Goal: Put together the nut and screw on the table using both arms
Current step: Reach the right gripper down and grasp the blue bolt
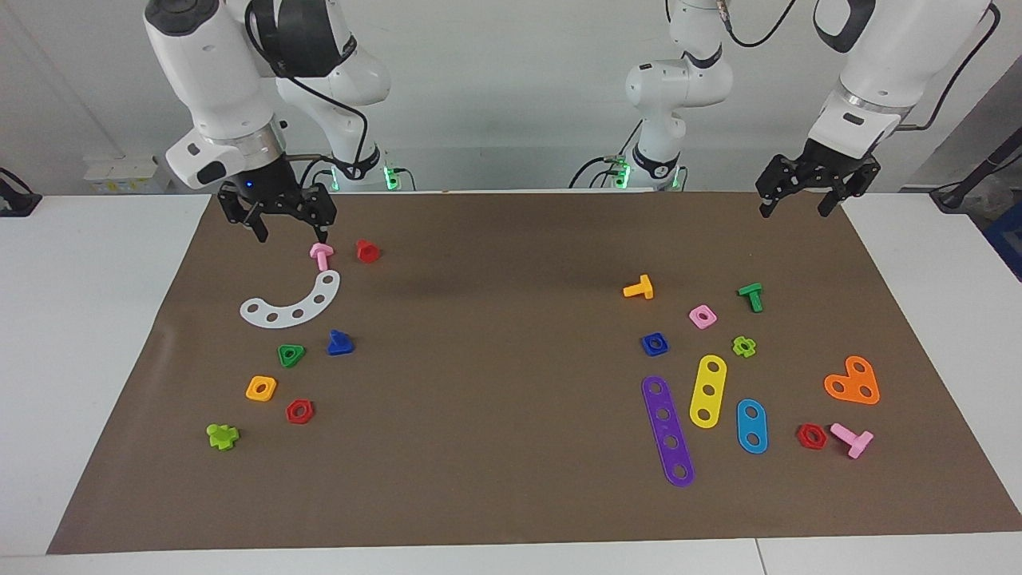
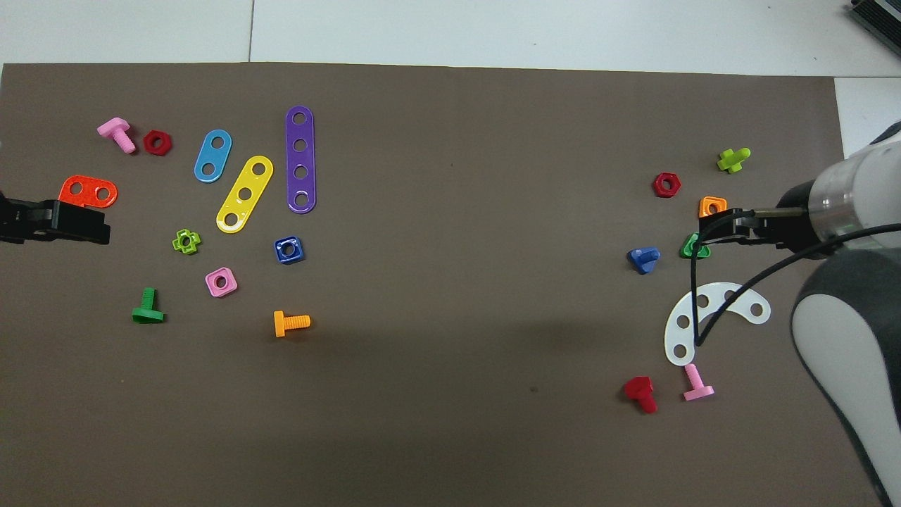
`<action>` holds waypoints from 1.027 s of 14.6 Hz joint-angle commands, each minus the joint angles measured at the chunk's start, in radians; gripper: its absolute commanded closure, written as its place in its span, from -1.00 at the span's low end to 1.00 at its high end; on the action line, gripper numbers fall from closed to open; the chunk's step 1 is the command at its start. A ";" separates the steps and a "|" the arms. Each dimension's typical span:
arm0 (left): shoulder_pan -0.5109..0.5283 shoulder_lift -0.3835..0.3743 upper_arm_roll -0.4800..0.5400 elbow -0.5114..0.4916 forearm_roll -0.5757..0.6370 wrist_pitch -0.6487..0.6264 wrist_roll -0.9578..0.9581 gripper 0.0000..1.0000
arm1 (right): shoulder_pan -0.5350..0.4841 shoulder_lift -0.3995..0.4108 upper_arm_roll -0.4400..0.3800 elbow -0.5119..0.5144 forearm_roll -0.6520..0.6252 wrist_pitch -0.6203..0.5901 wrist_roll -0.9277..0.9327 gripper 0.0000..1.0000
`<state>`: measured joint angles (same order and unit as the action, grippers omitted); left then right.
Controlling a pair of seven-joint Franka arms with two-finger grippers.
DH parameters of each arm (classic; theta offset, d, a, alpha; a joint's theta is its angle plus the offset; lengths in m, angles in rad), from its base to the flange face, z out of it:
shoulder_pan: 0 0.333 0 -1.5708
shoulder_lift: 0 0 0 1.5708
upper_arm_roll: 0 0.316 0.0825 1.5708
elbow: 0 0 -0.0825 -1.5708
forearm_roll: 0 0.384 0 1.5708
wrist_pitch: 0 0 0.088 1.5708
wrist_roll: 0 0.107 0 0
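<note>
The right end effector [image 1: 287,231] is hovering, fingers apart, above a pink screw [image 1: 322,255]. The left end effector [image 1: 802,205] is hanging spread, with the blue nut [image 1: 655,344] and blue screw [image 1: 339,343] lying untouched on the table [image 1: 511,479].

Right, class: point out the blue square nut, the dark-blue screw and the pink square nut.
blue square nut [image 1: 654,344], facing view, on its rim beside the hole.
dark-blue screw [image 1: 339,343], facing view, on its triangular head.
pink square nut [image 2: 221,282], overhead view, on its rim.
</note>
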<state>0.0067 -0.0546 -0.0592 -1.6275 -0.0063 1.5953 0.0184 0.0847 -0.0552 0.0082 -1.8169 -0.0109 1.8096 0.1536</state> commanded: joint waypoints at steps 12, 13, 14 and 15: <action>-0.002 -0.037 0.007 -0.035 -0.014 -0.064 0.006 -1.00 | -0.043 0.178 0.006 -0.367 0.005 0.581 -0.068 -0.84; -0.002 -0.037 0.007 -0.034 -0.014 -0.064 0.005 -1.00 | -0.042 0.190 0.006 -0.392 0.005 0.646 -0.068 -0.82; -0.004 -0.037 0.006 -0.031 -0.014 -0.072 0.006 -1.00 | -0.040 0.202 0.006 -0.404 0.005 0.686 -0.069 -0.79; -0.008 -0.037 0.006 -0.029 -0.014 -0.074 0.006 -1.00 | -0.036 0.207 0.007 -0.413 0.005 0.697 -0.066 -0.75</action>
<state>0.0067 -0.0582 -0.0595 -1.6282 -0.0063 1.5357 0.0184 0.0550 0.1533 0.0058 -2.1951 -0.0109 2.4552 0.1143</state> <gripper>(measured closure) 0.000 0.088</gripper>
